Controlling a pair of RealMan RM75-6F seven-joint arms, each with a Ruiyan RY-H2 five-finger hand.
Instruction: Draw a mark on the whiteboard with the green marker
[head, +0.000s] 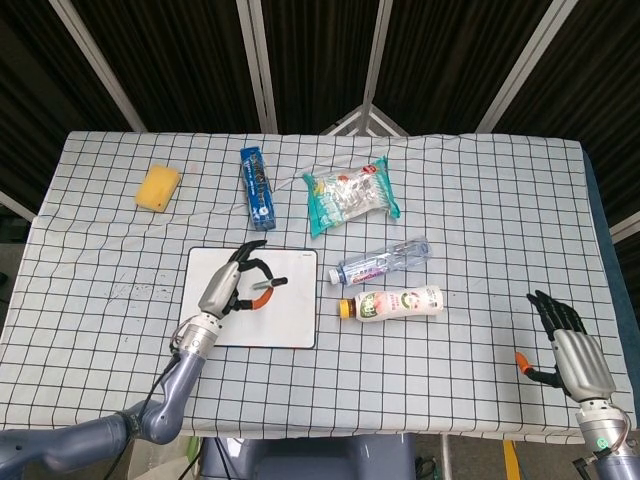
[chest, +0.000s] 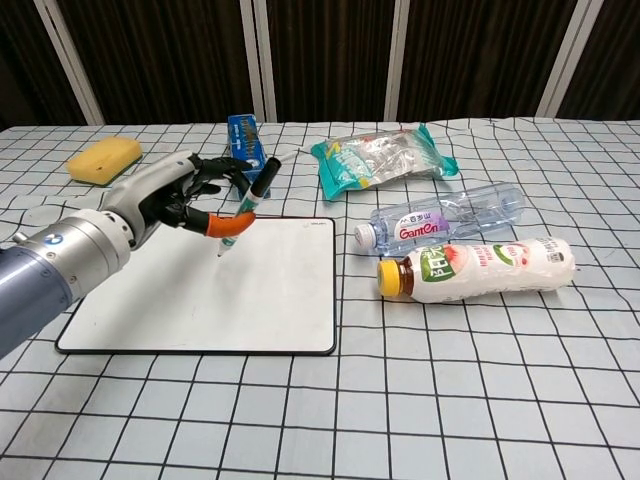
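Covering the surface, a checked cloth leaves open room beneath the left robot hand, where the stiff, slick whiteboard lies flat. Its fingers pinch the light, rigid green marker mid-barrel, tip hanging over the board. Far off, the right robot hand rests spread, empty.

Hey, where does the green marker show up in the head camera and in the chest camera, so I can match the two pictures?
Head view: the green marker sits left of centre, held by the left hand above the whiteboard.
Chest view: the green marker is upper left of centre, tilted, its lower end over the whiteboard's far part.
Shared landmark: the blue box beyond the whiteboard.
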